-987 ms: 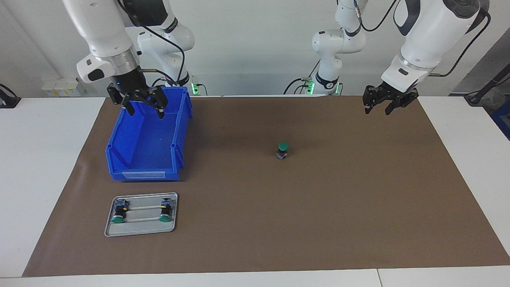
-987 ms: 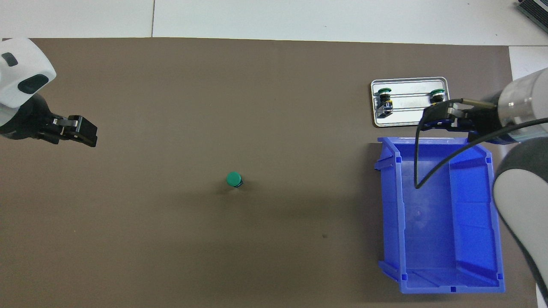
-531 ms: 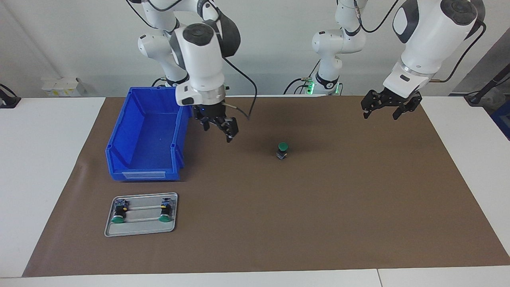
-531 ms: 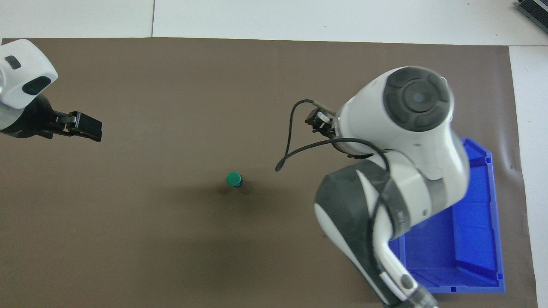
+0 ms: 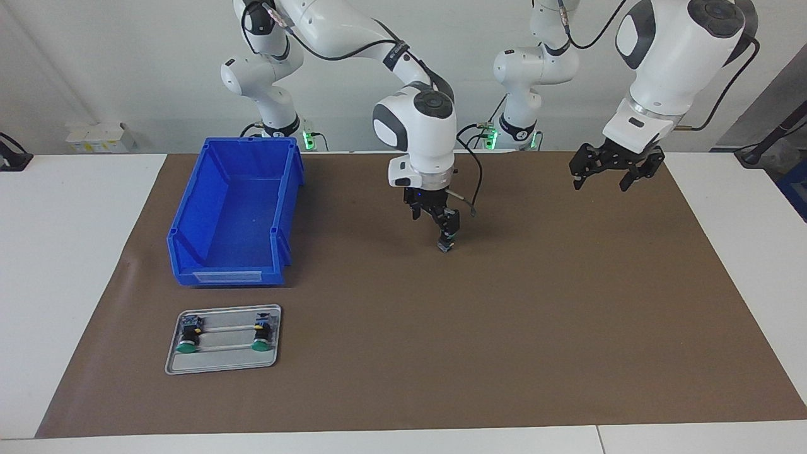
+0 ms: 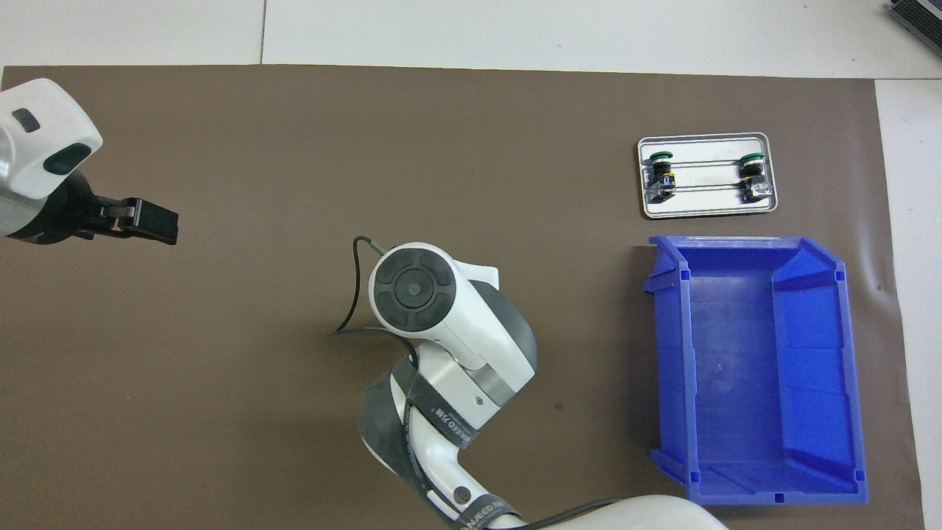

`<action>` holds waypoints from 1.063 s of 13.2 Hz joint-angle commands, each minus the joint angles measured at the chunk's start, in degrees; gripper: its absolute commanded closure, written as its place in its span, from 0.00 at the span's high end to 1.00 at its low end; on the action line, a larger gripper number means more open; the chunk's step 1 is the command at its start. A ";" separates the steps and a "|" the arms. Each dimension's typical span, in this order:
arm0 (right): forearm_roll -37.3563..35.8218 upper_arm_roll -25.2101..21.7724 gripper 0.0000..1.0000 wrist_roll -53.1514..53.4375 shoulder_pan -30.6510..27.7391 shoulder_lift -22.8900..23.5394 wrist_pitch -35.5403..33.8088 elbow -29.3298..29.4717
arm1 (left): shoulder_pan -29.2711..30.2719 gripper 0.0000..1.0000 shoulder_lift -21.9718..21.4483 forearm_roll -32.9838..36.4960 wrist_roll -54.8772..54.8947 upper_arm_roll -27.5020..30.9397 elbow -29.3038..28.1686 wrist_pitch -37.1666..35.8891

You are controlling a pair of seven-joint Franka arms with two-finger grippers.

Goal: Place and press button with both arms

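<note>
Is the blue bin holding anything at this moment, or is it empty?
Empty. The blue bin shows only its bare blue floor in the overhead view, and the facing view also shows nothing inside it.

A blue open bin [image 5: 233, 214] sits on the brown mat [image 5: 504, 328] toward the right arm's end of the table, and just beside it, farther from the robots, a small metal tray [image 5: 222, 359] holds two green-capped switches [image 5: 186, 345].
</note>
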 commanded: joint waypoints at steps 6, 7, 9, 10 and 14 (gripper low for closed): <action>-4.73 0.10 1.00 0.81 1.13 6.32 8.58 0.53 | 1.41 1.00 -1.15 0.75 4.75 -0.30 -1.34 1.74; -5.09 0.10 1.00 0.71 1.03 6.33 9.21 0.00 | 1.49 1.00 -1.06 0.83 4.75 -0.30 -0.73 1.74; -5.10 0.19 1.00 0.45 1.47 6.24 9.74 -0.88 | 1.50 1.00 -0.97 0.92 4.66 -0.30 0.76 1.48; -4.92 0.19 1.00 0.36 1.82 6.24 9.74 -1.15 | 1.41 1.00 -0.97 1.01 4.57 -0.38 1.73 0.78; -4.39 0.19 1.00 0.53 2.00 5.80 9.74 -2.20 | 1.50 1.00 0.69 1.01 4.48 -0.38 6.38 -2.12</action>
